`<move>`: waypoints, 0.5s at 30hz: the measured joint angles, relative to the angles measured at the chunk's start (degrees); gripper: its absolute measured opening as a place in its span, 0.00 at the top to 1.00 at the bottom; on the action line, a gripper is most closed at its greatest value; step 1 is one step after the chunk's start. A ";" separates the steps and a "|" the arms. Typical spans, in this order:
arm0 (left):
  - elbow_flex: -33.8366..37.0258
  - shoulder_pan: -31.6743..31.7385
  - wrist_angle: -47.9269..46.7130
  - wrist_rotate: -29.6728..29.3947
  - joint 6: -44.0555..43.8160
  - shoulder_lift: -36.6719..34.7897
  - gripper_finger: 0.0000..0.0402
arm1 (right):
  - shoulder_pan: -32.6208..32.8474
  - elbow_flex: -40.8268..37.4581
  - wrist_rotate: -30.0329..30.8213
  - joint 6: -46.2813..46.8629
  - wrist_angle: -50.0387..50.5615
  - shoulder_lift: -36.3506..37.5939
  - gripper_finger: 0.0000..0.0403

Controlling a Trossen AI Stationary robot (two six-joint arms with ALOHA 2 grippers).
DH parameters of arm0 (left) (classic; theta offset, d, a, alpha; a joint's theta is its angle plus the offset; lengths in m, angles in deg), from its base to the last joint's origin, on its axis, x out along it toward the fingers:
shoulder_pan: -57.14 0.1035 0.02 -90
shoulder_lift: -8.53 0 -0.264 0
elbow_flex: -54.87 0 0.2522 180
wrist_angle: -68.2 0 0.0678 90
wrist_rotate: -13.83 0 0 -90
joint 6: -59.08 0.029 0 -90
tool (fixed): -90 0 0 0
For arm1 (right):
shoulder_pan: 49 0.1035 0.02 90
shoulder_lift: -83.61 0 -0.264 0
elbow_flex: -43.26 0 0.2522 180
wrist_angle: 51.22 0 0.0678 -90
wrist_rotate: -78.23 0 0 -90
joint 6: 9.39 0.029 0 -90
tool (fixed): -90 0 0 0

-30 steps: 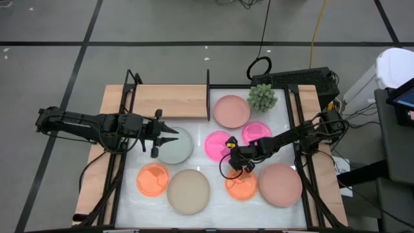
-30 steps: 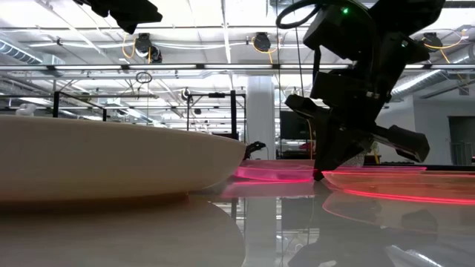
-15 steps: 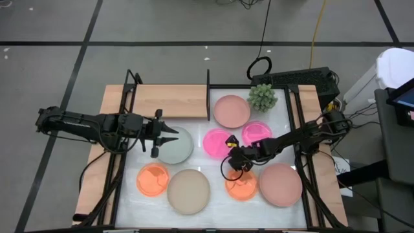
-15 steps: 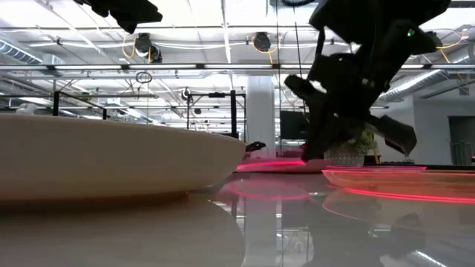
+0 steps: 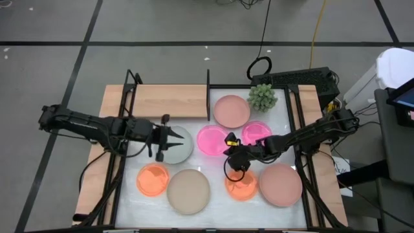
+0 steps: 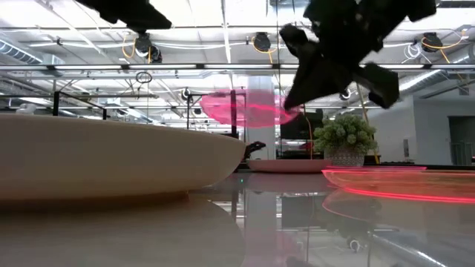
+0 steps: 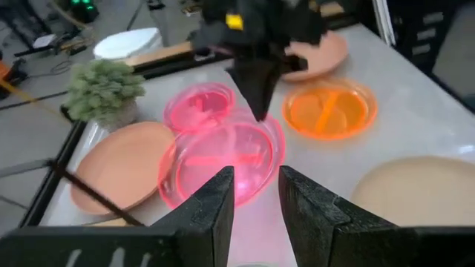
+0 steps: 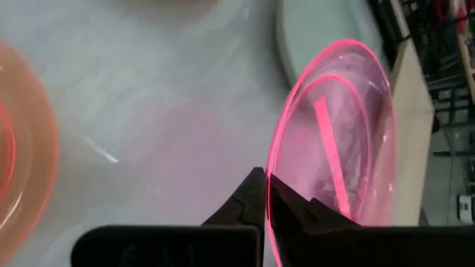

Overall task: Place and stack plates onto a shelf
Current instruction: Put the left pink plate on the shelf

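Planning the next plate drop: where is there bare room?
The shelf board is bare. The tabletop's patch where the right gripper lifts the neon pink plate is free. Elsewhere plates crowd, notably orange plate against large pink plate.

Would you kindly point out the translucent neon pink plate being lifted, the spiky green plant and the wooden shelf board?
Lifted translucent neon pink plate point(image 5: 211, 140), high view, its centre.
Spiky green plant point(image 5: 262, 97), high view, middle of its foliage.
Light wooden shelf board point(image 5: 169, 101), high view, bare middle.
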 joint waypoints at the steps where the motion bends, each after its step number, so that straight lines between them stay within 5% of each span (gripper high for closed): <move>1: 0.00 -0.57 1.24 -0.02 0.87 1.02 0.71 | 0.03 1.07 0.07 -0.02 1.31 -0.01 1.00; 5: -0.04 -3.12 2.62 0.77 3.62 3.79 0.61 | 0.25 4.37 0.23 0.27 5.00 -0.02 1.00; 12: -0.04 -6.85 7.50 -2.71 9.71 9.11 0.25 | 0.38 8.10 0.06 0.08 6.20 -0.01 1.00; 15: -0.04 -7.35 9.78 -3.45 13.18 11.47 0.22 | 0.38 9.03 0.06 0.01 6.21 0.00 1.00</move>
